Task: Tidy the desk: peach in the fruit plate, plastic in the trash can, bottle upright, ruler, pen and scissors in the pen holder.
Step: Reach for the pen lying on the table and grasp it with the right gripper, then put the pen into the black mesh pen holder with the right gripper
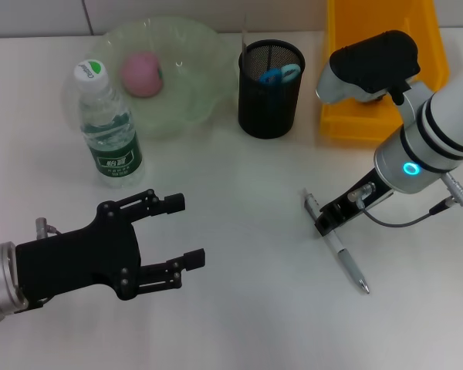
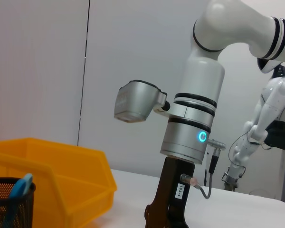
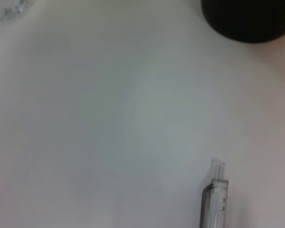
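Observation:
A grey pen [image 1: 341,250] lies flat on the white desk at the right; its end also shows in the right wrist view [image 3: 213,202]. My right gripper [image 1: 326,222] is down at the pen's upper half, straddling it. My left gripper [image 1: 185,231] is open and empty, low at the front left. A pink peach [image 1: 143,74] lies in the green fruit plate [image 1: 193,100]. A water bottle [image 1: 108,127] stands upright in front of the plate. The black mesh pen holder [image 1: 270,104] holds blue-handled scissors [image 1: 282,75] and a thin ruler [image 1: 244,37].
A yellow bin [image 1: 347,123] stands at the back right, partly hidden by my right arm; it also shows in the left wrist view [image 2: 61,175] next to the pen holder [image 2: 9,204]. The pen holder's base shows in the right wrist view [image 3: 249,19].

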Robot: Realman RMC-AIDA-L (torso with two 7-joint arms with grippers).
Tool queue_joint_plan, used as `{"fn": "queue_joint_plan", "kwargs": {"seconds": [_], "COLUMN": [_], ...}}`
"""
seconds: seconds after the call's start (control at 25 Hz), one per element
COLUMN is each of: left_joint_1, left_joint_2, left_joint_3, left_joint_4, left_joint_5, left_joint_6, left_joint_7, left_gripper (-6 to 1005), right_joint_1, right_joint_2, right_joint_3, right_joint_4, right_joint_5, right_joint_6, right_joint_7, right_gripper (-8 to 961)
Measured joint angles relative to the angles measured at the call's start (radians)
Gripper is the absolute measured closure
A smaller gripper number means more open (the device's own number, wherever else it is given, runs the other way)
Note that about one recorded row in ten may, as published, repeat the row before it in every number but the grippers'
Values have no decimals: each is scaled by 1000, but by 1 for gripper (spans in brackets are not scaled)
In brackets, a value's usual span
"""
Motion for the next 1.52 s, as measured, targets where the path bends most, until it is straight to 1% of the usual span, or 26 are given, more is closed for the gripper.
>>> {"fn": "queue_joint_plan", "kwargs": {"seconds": [0.2,0.4,0.64,0.76,0.92,1.0,1.12,1.16,1.24,1.32,1.4,1.44,1.52], "left_joint_1": [1,3,3,3,3,4,4,4,5,5,5,5,5], "left_joint_2": [0,0,0,0,0,0,0,0,0,0,0,0,0], "left_joint_3": [-1,-3,-3,-3,-6,-7,-7,-7,-7,-7,-7,-8,-9], "left_joint_4": [0,0,0,0,0,0,0,0,0,0,0,0,0], "left_joint_5": [0,0,0,0,0,-1,-5,-6,-7,-7,-7,-8,-8], "left_joint_6": [0,0,0,0,0,2,4,3,2,1,-1,-1,-4], "left_joint_7": [0,3,3,3,10,11,12,12,12,12,13,13,15], "left_gripper": [197,197,197,197,197,197,197,197,197,197,197,197,197], "right_joint_1": [3,6,-5,-27,-76,-108,-170,-195,-244,-286,-322,-330,-336], "right_joint_2": [0,0,0,-2,-5,-6,-7,-7,-4,-2,-3,-5,-8], "right_joint_3": [-3,-20,-24,-18,-15,-7,42,67,121,163,183,184,180], "right_joint_4": [13,16,-7,-63,-174,-248,-401,-457,-551,-594,-573,-552,-459], "right_joint_5": [0,0,0,0,1,1,12,32,109,210,355,406,559], "right_joint_6": [13,30,30,23,12,9,25,41,115,219,374,428,582], "right_joint_7": [0,0,0,0,0,-1,-25,-46,-117,-224,-388,-451,-654], "right_gripper": [669,791,814,826,834,834,834,834,835,835,835,835,835]}}
